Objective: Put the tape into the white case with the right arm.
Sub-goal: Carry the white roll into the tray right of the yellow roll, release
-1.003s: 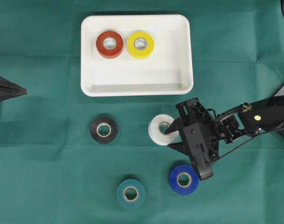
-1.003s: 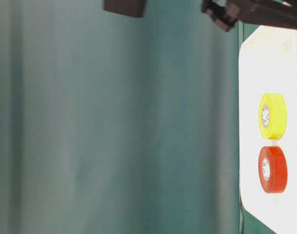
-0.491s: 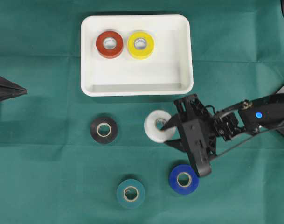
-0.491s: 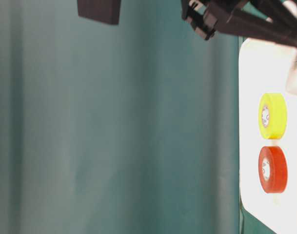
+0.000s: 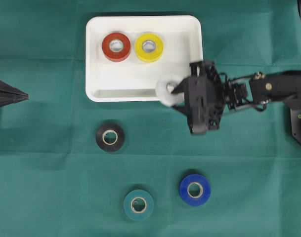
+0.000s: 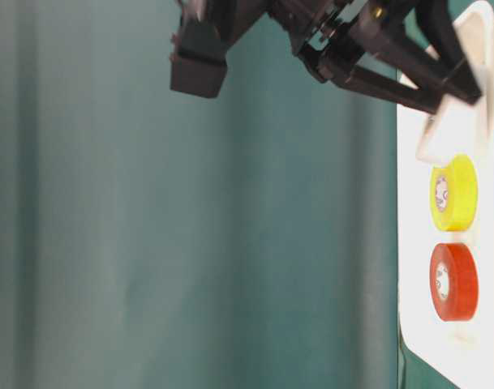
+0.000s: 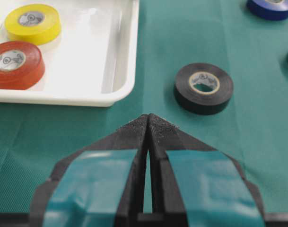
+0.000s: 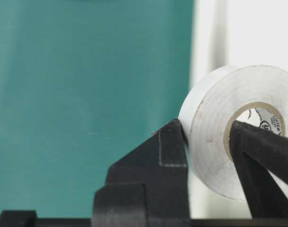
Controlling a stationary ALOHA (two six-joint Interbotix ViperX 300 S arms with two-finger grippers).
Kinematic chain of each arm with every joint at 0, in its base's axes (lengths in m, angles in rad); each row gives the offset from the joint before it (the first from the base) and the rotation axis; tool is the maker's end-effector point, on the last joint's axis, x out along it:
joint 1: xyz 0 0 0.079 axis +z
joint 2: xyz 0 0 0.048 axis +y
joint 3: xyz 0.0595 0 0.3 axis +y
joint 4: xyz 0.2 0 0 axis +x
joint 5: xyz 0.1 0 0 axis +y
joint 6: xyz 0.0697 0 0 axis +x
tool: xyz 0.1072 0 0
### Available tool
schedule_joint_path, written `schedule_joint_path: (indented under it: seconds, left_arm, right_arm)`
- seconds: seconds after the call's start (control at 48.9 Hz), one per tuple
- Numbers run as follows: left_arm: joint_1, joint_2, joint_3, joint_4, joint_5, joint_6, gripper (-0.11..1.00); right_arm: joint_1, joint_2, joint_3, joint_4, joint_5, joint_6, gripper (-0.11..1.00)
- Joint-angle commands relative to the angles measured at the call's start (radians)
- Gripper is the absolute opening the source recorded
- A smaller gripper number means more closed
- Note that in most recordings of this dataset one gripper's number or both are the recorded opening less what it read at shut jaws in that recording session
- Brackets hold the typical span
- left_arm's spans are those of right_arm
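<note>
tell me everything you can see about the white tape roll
The white tape roll is a wound ring of glossy white tape on a tan cardboard core with small print. The right gripper is shut on its wall, one finger through the core hole, the other against the outer face. From overhead it hangs over the lower right rim of the white case; whether it touches the rim cannot be told.

Four views: one overhead, one low, two wrist-mounted
Overhead looks straight down, the white case [image 5: 140, 84] up-left of the right gripper [image 5: 174, 97]; the turned table-level view shares that case [image 6: 441, 243]; each wrist camera peers closely along its own claw, the left gripper [image 7: 148, 124] facing the case
</note>
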Motion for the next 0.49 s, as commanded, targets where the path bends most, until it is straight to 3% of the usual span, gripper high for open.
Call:
schedule_joint_path:
  seconds: [0.0,0.246,0.471]
  left_arm:
    - [0.003,0.008,-0.011,0.000,-0.009,0.000,0.01]
    - [0.003,0.008,-0.012,0.000,-0.009,0.000,0.01]
    - [0.003,0.008,-0.011,0.000,-0.009,0.000,0.01]
  right_arm:
    - [-0.040,-0.025,-0.009,-0.006,-0.003,-0.002,0.03]
    - [-0.161,-0.023,0.000,-0.071,-0.008,0.002,0.03]
    - [-0.242,-0.021,0.003,-0.072,-0.038,0.006,0.03]
